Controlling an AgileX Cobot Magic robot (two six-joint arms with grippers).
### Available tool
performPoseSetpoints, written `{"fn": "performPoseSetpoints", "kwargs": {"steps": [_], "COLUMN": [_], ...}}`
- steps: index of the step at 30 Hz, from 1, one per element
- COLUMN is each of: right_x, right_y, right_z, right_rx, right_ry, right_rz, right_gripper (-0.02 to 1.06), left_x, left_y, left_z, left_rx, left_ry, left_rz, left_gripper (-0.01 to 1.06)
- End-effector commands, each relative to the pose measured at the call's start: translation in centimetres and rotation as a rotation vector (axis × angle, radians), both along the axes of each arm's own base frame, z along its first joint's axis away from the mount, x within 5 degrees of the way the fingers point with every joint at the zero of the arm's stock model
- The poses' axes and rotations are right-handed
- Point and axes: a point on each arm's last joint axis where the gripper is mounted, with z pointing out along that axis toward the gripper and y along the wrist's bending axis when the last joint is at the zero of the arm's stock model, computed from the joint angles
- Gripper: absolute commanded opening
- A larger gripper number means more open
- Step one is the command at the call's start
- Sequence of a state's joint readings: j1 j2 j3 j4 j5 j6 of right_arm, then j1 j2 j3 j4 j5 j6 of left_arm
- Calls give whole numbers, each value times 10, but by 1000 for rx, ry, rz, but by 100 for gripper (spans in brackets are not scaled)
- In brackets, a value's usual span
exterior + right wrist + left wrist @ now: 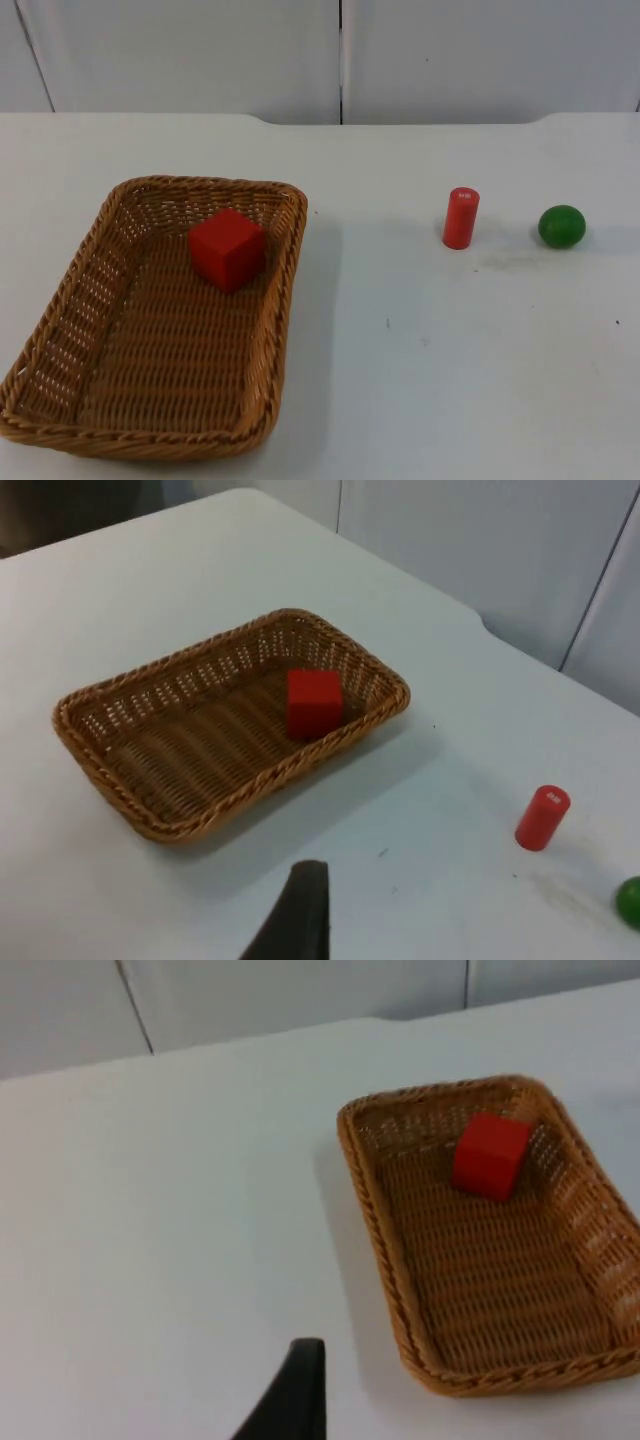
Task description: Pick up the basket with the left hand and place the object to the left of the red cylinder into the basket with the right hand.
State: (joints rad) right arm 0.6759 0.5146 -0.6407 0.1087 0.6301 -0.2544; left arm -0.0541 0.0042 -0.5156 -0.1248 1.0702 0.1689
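Basket (150,330), woven wicker, rests flat on the white table (420,360) toward its left front corner, with the red cube (228,249) already lying inside it near the far wall. The red cylinder (461,217) stands upright toward the right side of the table, and the green ball (562,226) lies just beside it, nearer the right edge. Judged from this layout, the cube is the object to the left of the cylinder and it is already in the basket, so the principal risk is a redundant or mistaken pick: the right arm could take the ball or the cylinder instead. A second risk lies in lifting the basket by one wall, which could tilt it and let the cube slide or tumble out over the low rim. The left gripper (290,1400) hangs over bare table beside the basket; the right gripper (295,920) hangs above the table's front part, between basket and cylinder. Each touches and holds nothing; with a single black fingertip visible per wrist view, the width of either opening cannot be told.
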Motion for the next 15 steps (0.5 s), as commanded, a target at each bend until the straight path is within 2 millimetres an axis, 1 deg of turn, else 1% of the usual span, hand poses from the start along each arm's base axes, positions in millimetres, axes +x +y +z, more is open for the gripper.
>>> {"fn": "performPoseSetpoints", "kwargs": {"steps": [1, 4, 5, 9, 10, 15], "right_x": [-10, -26, -26, -44, -44, -56], "right_y": [-9, -21, -21, -35, -35, -51], "right_z": [-2, -2, -2, -4, -4, -10], "right_rx": [-18, -13, -13, -8, -8, 1], "right_ry": [-2, -11, -11, -10, -10, 23], "right_rz": [2, 9, 9, 6, 6, -67], "right_gripper": [84, 84, 84, 84, 84, 84], "left_x": [1, 1, 1, 1, 1, 1], "left_y": [2, 3, 3, 3, 3, 3], "left_z": [-5, -5, -5, -5, -5, -5], "left_rx": [-5, -7, -7, -6, -6, -15], "left_ry": [23, 24, 24, 24, 24, 25], "left_rz": [29, 37, 37, 37, 37, 42], "left_gripper": [92, 92, 92, 92, 92, 92]}}
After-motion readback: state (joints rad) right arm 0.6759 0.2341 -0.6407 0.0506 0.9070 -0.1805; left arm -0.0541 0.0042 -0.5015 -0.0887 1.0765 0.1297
